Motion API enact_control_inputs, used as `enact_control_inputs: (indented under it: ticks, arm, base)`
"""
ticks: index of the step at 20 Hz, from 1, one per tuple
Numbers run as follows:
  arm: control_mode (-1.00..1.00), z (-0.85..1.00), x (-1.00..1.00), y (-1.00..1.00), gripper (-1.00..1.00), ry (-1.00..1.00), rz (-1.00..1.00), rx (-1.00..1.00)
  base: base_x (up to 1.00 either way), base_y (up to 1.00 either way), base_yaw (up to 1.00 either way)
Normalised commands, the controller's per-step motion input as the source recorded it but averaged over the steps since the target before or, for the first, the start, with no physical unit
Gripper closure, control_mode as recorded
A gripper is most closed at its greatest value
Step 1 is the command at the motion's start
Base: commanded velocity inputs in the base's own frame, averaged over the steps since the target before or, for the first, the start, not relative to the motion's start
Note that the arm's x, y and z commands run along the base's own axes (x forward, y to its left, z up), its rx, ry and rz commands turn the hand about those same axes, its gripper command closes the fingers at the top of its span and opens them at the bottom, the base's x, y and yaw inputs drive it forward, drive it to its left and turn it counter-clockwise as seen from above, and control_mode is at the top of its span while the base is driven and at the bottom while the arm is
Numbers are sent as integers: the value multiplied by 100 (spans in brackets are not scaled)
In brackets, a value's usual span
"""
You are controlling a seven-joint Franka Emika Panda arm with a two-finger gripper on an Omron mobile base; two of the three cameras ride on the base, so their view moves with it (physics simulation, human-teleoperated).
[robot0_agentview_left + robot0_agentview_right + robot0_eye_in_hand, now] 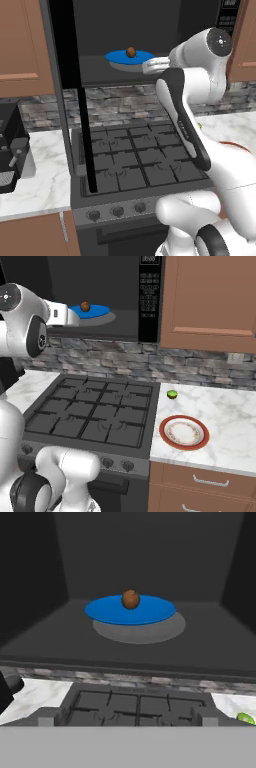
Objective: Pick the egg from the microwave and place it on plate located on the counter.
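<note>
A: Where's the egg [130,599]?

B: On the blue plate [115,611], which sits on the grey turntable [150,629] inside the microwave [100,296]. In the hand view it's at about the middle of that plate. Door [70,95] hangs open at the left.

A: Pincer?

B: The wrist sits at the cavity mouth, just short of the plate. I can't make out the fingers, so I cannot tell if they're spread or closed. Nothing is held; the egg is well apart from it.

A: Step in hand?

B: Reach-in, I'd say. To do it well: go in level, stay under the cavity roof and off the open door. Keep the egg centred in the hand view and come down around its middle. It's round and tiny, so I'd guess it rolls if nudged. Close gently, don't clip the blue plate's rim.

A: Then?

B: Back straight out before swinging to the red plate [184,432] on the surface [225,416], at 3 o'clock of the stove [95,413] in the right base view.

A: Counts?

B: One egg, one blue plate, one red plate, one microwave. One green lime-like ball [172,394] at 11 o'clock of the red plate, near but apart. One stove, and one dark appliance [12,150] at its 9 o'clock in the left base view.
</note>
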Motion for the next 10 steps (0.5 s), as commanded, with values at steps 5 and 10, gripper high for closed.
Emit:
enact_control_inputs:
  ticks: [5, 10]
  arm:
    - [-100, 10, 84, 12, -100, 0, -1, 0]
    - [-100, 15, 81, -2, -100, 1, 0, 1]
  base:
    - [0, 0, 0]
    - [0, 0, 0]
